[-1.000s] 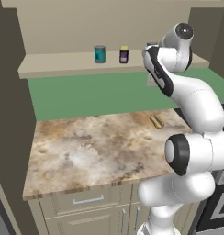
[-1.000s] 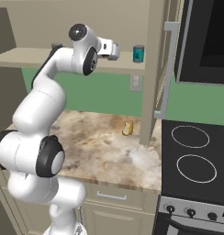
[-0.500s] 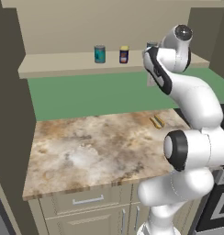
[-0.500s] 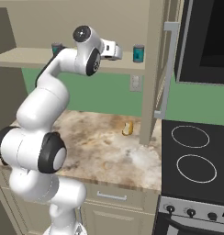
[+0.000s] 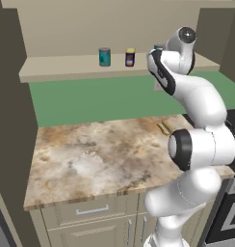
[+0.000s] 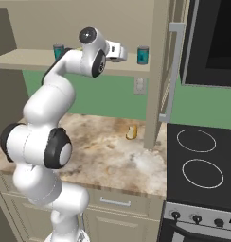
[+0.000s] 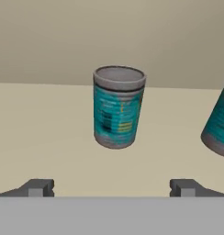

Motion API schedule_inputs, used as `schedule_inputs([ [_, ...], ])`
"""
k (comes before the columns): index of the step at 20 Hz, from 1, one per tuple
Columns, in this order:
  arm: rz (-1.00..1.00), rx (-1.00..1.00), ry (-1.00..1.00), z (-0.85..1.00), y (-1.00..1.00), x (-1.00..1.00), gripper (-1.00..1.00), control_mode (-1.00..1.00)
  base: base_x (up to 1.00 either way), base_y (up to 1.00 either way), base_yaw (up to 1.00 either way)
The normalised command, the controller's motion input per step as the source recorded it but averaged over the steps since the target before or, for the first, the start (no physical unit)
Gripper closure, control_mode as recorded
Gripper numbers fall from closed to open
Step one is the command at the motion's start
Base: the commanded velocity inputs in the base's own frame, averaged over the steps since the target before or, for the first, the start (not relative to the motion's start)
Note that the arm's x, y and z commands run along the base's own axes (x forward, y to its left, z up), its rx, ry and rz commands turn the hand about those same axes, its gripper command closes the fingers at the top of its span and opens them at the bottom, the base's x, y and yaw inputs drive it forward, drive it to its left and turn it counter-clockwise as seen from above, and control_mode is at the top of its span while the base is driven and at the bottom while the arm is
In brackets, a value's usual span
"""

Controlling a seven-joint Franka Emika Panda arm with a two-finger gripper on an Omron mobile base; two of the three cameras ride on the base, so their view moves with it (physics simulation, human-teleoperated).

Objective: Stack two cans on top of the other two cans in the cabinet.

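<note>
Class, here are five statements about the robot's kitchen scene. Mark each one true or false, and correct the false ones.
1. In the hand view, a teal can stands upright on the cabinet shelf. True.
2. The gripper is shut on that can. False: its fingertips are spread wide, and the can stands apart beyond them.
3. The navy can is stacked on a teal can. False: it stands on the shelf itself, beside the left teal can.
4. A small yellowish item lies on the marble counter. True.
5. A stovetop sits to the right of the counter in the right base view. True.
</note>
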Motion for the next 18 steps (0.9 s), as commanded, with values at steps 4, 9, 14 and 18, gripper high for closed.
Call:
schedule_inputs([
  [4,0.00,0.00,0.00,-0.01,0.00,0.21,-1.00,-1.00,0.00,0.00,0.00],
  [9,0.00,0.00,0.01,0.00,-0.02,0.12,-1.00,-1.00,0.00,0.00,0.00],
  [14,0.00,0.00,0.00,-0.01,0.00,0.21,-1.00,-1.00,0.00,0.00,0.00],
  [18,0.00,0.00,0.00,-0.03,0.00,0.21,-1.00,-1.00,0.00,0.00,0.00],
])
